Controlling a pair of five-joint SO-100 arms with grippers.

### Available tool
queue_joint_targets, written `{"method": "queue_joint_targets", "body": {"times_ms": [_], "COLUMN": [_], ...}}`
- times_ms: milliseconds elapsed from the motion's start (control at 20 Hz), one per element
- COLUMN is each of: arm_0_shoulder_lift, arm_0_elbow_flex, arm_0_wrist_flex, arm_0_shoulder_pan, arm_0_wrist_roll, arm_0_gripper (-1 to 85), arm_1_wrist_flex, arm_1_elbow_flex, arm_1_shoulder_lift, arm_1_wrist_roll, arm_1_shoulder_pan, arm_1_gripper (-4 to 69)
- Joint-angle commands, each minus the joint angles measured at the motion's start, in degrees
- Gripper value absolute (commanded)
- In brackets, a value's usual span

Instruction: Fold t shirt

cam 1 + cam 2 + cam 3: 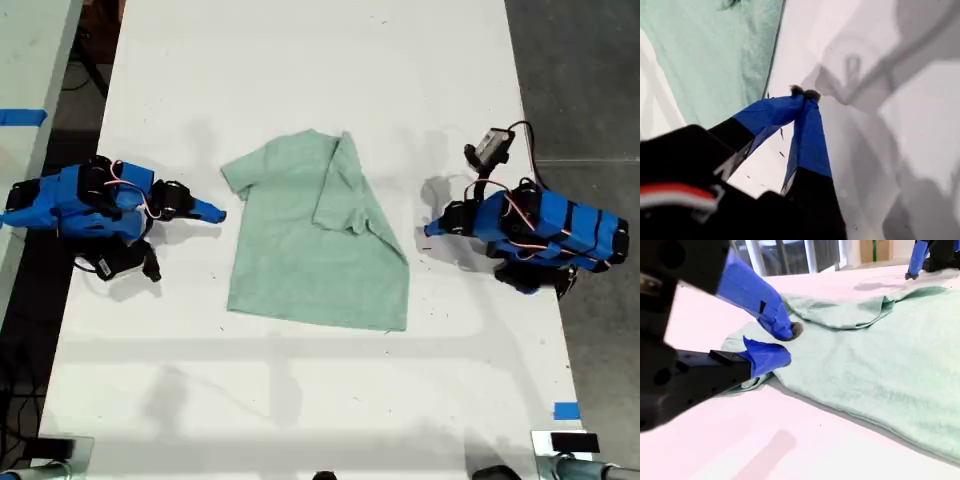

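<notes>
Exterior view: one t shirt (pixel 300 250) lies flat on the white table (pixel 300 60), one sleeve folded in over the chest, the other spread out. It sits between two grippers. My first gripper (pixel 430 230) is just off the hem-side edge near the folded sleeve; first wrist view shows its tips (pixel 805 93) pressed together, holding nothing, over bare table, the shirt (pixel 705 50) beside them. My second gripper (pixel 215 212) is by the spread sleeve, jaws (pixel 785 345) slightly parted in front of the cloth (pixel 880 365), nothing gripped.
</notes>
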Motion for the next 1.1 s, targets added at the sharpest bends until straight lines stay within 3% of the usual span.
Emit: {"method": "queue_joint_targets", "body": {"times_ms": [0,700,750,900,950,1000,1050], "arm_0_shoulder_lift": [0.35,0.35,0.35,0.35,0.35,0.35,0.53], "arm_0_elbow_flex": [0.44,0.18,-0.26,-1.58,-2.72,-3.08,-3.34], "arm_0_wrist_flex": [0.18,0.26,0.44,1.76,1.85,1.23,-1.67], "arm_0_shoulder_pan": [-0.44,-1.76,-0.7,8.0,10.99,14.5,14.24], "arm_0_wrist_roll": [0.26,0.53,-1.41,-17.58,-21.88,-21.97,-22.85], "arm_0_gripper": [4.0,4.2,4.6,8.9,18.6,29.0,29.1], "arm_1_wrist_flex": [0.62,0.35,0.35,0.35,0.35,0.35,0.35], "arm_1_elbow_flex": [1.93,1.93,1.93,1.93,1.93,1.93,1.93], "arm_1_shoulder_lift": [0.44,0.44,0.44,0.44,0.44,0.44,0.44], "arm_1_wrist_roll": [0.53,0.62,0.62,0.62,0.53,0.53,0.62], "arm_1_shoulder_pan": [-0.62,-0.44,-0.53,-0.62,-0.62,-0.62,-0.7], "arm_1_gripper": [-1.5,-1.5,-1.5,-1.5,-1.5,-1.5,-1.5]}}
